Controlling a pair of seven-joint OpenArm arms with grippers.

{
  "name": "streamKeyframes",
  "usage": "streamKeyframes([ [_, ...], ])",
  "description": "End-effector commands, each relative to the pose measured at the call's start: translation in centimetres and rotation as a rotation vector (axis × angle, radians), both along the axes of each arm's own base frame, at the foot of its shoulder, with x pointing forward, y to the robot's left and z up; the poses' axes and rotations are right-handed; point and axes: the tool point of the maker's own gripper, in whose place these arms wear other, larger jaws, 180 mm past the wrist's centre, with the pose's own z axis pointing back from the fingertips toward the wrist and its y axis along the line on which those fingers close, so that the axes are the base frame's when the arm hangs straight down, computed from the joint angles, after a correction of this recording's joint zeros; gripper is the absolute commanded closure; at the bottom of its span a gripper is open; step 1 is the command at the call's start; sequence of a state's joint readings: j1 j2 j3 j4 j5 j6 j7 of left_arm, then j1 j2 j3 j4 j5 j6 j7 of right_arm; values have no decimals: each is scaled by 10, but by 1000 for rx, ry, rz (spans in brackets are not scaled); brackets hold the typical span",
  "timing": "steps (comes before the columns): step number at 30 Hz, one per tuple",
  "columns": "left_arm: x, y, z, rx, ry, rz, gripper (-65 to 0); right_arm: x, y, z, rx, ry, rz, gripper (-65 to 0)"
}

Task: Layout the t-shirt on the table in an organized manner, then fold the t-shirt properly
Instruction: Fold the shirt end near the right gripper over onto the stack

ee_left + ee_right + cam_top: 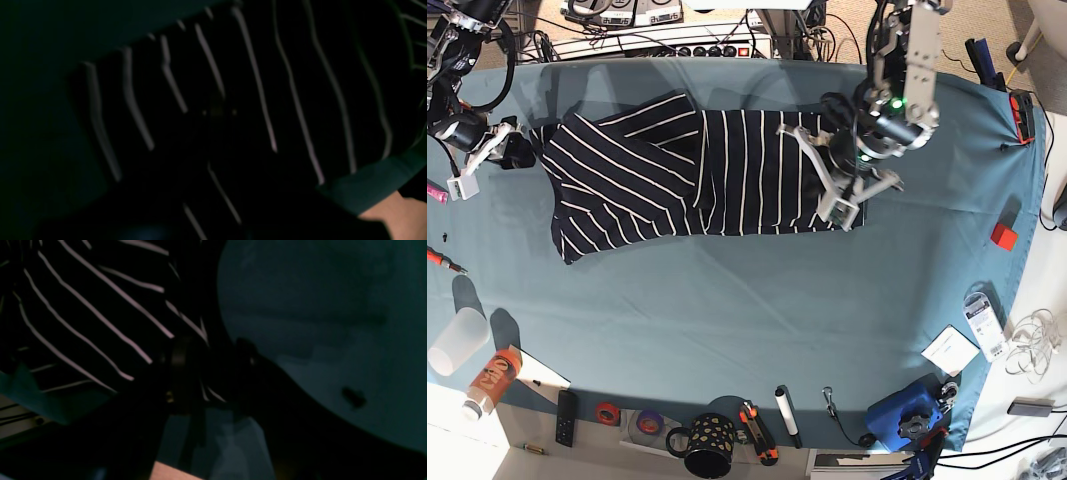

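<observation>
left gripper [845, 205]: pressed together, pinching t-shirt [727, 170] edge | right gripper [512, 150]: part-open jaws beside shirt's other end, not pinching | t-shirt lies between them, partly folded, on table [727, 320] | mug [702, 445], cup [455, 340] at near edge; contents not visible

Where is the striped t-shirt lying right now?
In the base view the t-shirt lies partly folded across the far middle of the table, stretched between the two arms, with the left pincer at its right end.
</observation>
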State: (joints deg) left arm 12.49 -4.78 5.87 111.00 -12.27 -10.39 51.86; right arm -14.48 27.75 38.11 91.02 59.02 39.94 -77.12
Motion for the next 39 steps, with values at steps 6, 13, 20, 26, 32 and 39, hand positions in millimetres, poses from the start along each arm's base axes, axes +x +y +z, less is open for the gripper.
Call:
streamKeyframes([
  [6, -4, -1, -22, -2, 54, 0, 0, 14, 3, 23, 43, -92, 16, -206],
  [13, 4, -12, 20, -82, -17, -21, 0, 21, 7, 33, 73, -133, 21, -206],
  [20, 9, -14, 51, -107, -104, -27, 0, 38, 6, 47, 57, -165, 36, -208],
  [26, 9, -14, 50, -106, -103, -27, 0, 27, -4, 34, -15, -80, 42, -395],
  [32, 10, -15, 51, -112, -110, -25, 0, 31, -1, 36, -1, -103, 39, -395],
  [39, 10, -15, 52, -114, -113, -24, 0, 41, 0, 10, 104, -86, -25, -394],
])
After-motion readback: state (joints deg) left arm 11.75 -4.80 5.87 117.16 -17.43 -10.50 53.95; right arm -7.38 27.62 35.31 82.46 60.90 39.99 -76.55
